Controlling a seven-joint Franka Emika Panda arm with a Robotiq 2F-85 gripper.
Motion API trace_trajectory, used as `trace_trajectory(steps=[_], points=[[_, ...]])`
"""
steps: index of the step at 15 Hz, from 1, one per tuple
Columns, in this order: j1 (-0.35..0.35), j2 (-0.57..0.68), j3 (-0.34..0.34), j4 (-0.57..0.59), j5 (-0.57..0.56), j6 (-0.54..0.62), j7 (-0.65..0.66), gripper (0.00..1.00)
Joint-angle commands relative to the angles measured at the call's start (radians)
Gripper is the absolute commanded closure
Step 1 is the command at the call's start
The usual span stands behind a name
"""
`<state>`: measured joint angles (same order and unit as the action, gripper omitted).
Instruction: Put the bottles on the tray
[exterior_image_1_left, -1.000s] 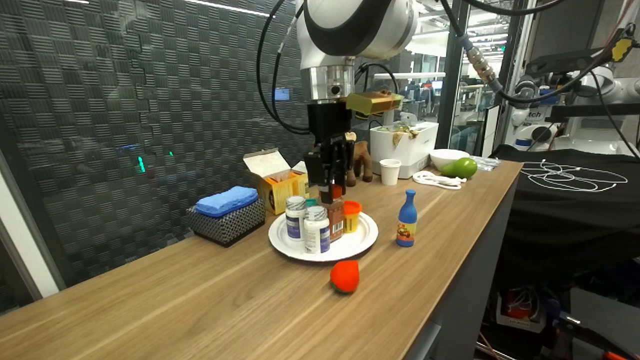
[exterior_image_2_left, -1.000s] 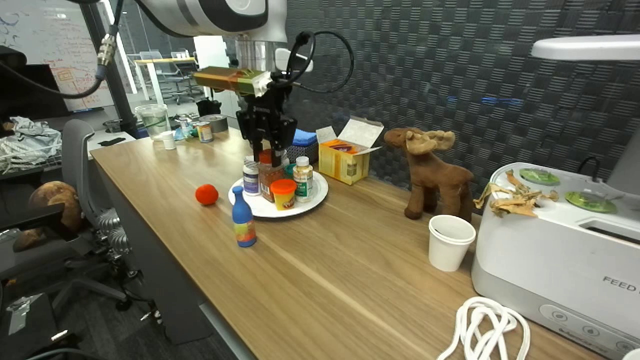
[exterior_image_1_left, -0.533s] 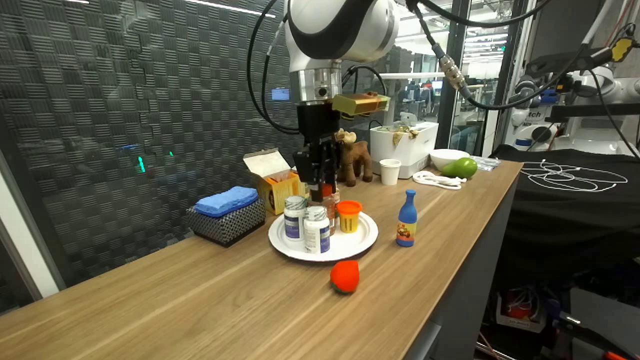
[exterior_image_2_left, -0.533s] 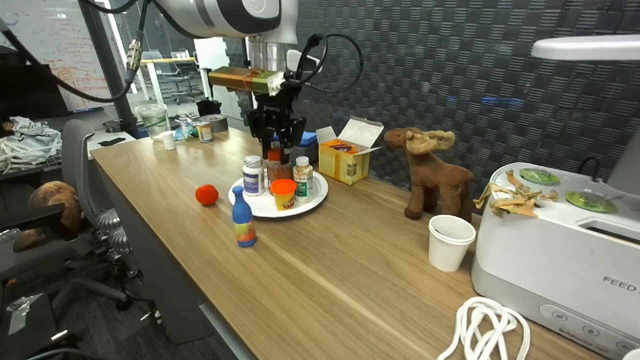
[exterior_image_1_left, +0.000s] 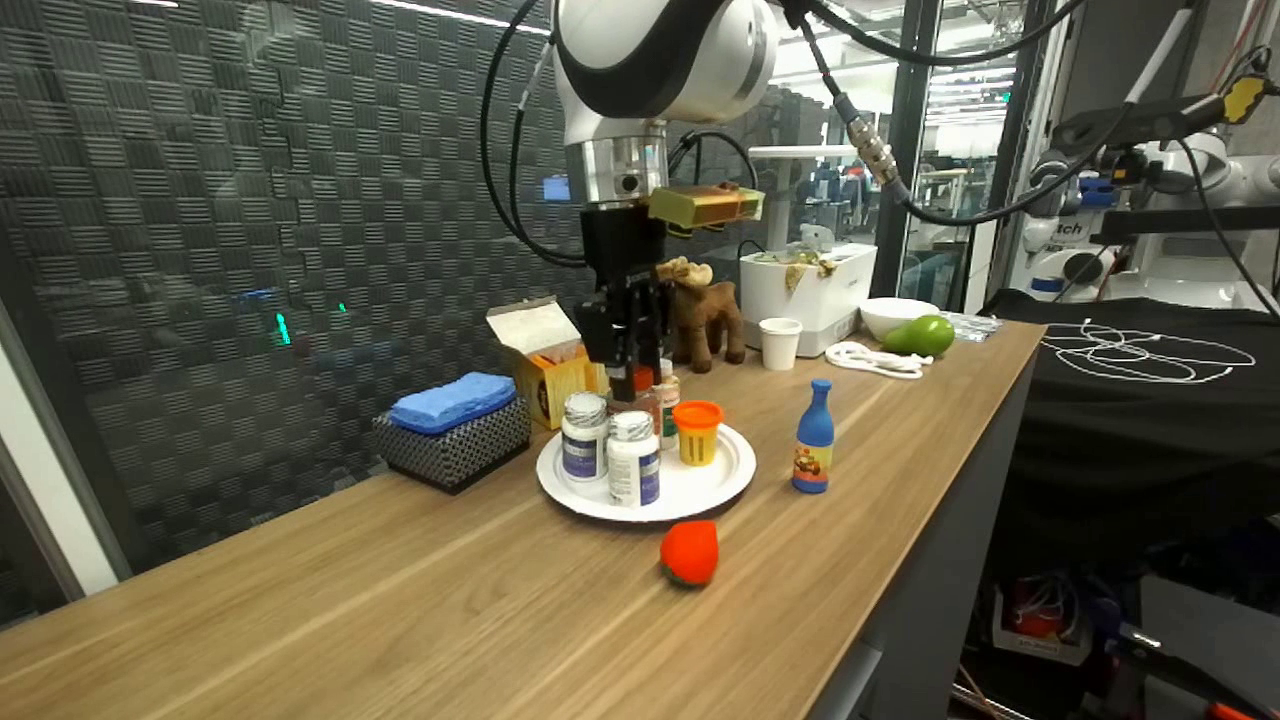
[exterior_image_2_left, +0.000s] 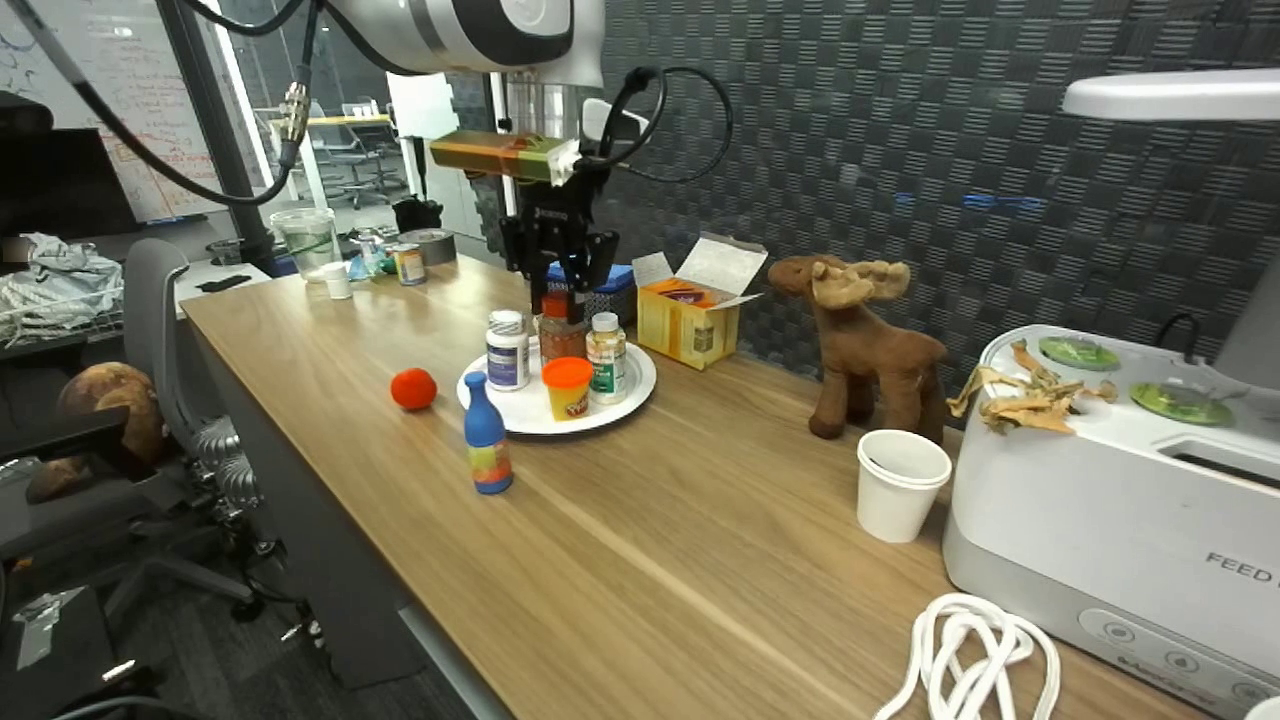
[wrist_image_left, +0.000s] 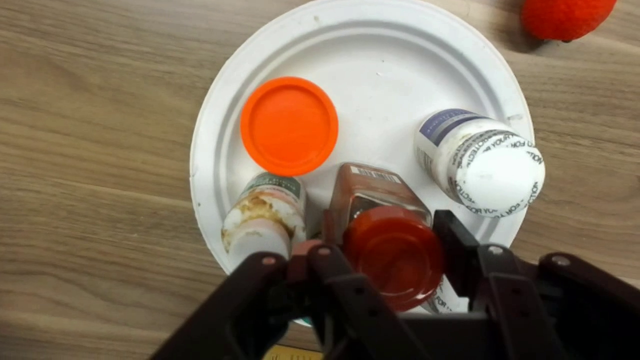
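The tray is a round white plate (exterior_image_1_left: 715, 490) on the wooden table. My gripper (wrist_image_left: 387, 229) is shut on the red-capped bottle (wrist_image_left: 370, 185), upright over the plate's back part; its base is hidden in an exterior view. Two white bottles with purple labels stand on the plate, one in front (exterior_image_1_left: 634, 465) and one behind it (exterior_image_1_left: 583, 442). A white-capped bottle with a green label (exterior_image_2_left: 607, 365) and a yellow tub with an orange lid (wrist_image_left: 290, 127) also stand on the plate. A teal sliver (wrist_image_left: 303, 320) shows under my gripper. A blue bottle (exterior_image_1_left: 814, 440) stands on the table beside the plate.
A red strawberry-like object (exterior_image_1_left: 690, 552) lies in front of the plate. An open yellow box (exterior_image_2_left: 690, 325) and a dark box with a blue cloth (exterior_image_1_left: 455, 430) stand behind it. A brown toy moose (exterior_image_2_left: 870, 340), paper cups (exterior_image_2_left: 900, 485) and a white appliance (exterior_image_2_left: 1120, 480) stand farther along.
My gripper and the red-capped bottle have moved toward the back of the plate. The rear white bottle and the orange-lidded tub have shifted slightly. The green-labelled bottle now shows beside the gripper.
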<state>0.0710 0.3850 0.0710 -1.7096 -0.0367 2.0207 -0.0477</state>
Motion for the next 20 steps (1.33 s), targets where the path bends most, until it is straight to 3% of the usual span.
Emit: trace_trajectory(steps=[1,2,6,11,20], points=[[0.009,0.027,0.0,0.054,-0.012,-0.036,-0.015,0.28],[0.008,0.023,0.0,0.054,-0.011,-0.041,-0.016,0.25],[0.006,-0.025,-0.006,0.016,-0.013,-0.047,-0.002,0.0],[0.0,-0.13,-0.032,-0.087,-0.044,-0.042,0.044,0.0],[-0.061,-0.315,-0.068,-0.348,0.038,-0.021,0.13,0.0]])
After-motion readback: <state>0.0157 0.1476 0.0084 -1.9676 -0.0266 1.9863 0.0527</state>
